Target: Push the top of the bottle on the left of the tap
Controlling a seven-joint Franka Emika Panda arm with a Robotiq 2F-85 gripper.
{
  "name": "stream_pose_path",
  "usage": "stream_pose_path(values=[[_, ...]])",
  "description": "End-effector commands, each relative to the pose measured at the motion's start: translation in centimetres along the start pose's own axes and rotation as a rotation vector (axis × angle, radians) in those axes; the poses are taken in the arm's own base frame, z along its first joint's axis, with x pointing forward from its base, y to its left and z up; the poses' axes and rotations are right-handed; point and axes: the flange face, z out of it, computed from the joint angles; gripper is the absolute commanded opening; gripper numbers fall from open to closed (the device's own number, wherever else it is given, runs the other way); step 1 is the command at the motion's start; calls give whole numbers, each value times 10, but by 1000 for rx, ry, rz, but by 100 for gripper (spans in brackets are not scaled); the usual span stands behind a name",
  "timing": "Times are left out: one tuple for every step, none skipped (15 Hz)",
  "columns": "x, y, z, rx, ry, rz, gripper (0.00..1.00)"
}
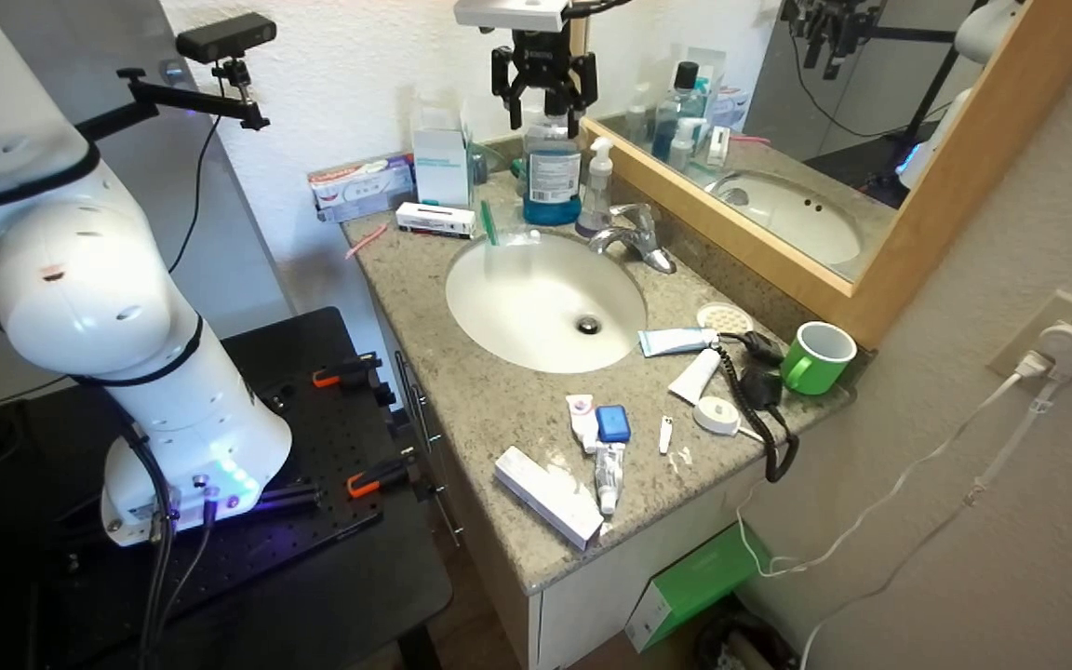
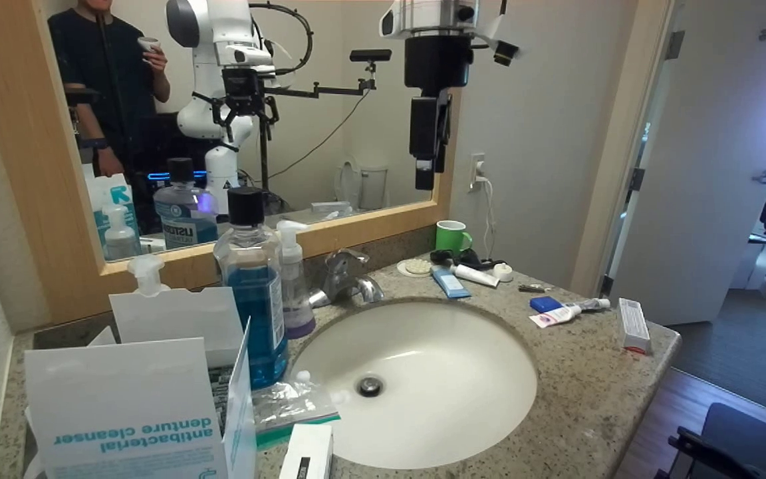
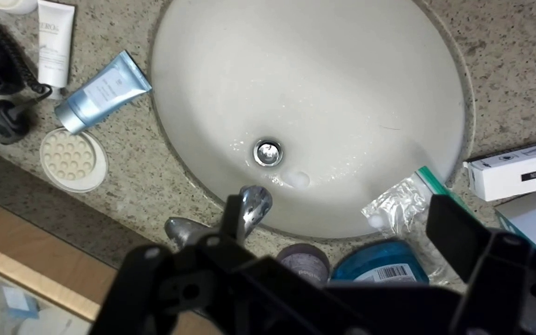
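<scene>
A clear pump bottle point(image 1: 596, 191) point(image 2: 295, 286) point(image 3: 306, 261) with purple liquid and a white pump top point(image 1: 601, 146) point(image 2: 290, 231) stands just left of the chrome tap point(image 1: 646, 244) point(image 2: 339, 278) point(image 3: 256, 204). Beside it is a larger see-through bottle of blue liquid point(image 1: 550, 210) point(image 2: 249, 299) point(image 3: 384, 260) with a dark cap point(image 2: 246, 206). My gripper point(image 1: 543, 121) point(image 2: 425, 181) point(image 3: 337, 202) is open and empty, pointing down, high above the counter and apart from both bottles. It covers the dark cap in an exterior view; the wrist view hides both tops.
The basin point(image 1: 536, 307) lies in front of the tap. The wooden mirror frame point(image 1: 741, 200) runs behind the bottles. A denture cleanser box point(image 2: 124, 406), a plastic bag point(image 2: 290, 402), tubes point(image 1: 676, 341) and a green cup point(image 1: 815, 363) stand or lie on the counter.
</scene>
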Motion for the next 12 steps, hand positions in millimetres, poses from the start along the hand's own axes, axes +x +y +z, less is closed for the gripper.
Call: stream_pose_path(values=[[0,0,1,1,-3,0,100],[0,0,1,1,-4,0,100],[0,0,1,1,-4,1,100],[-1,1,1,1,-4,2,100],[-1,1,1,1,-4,3,100],[-1,1,2,4,-2,-2,100],[2,-1,2,8,-2,-7,100],[4,-3,2,12,-5,-16,100],[8,-4,3,23,-4,-19,100],[11,-6,4,31,-5,-20,100],[16,-8,4,40,-2,-21,100],[20,-9,5,47,1,-29,100]])
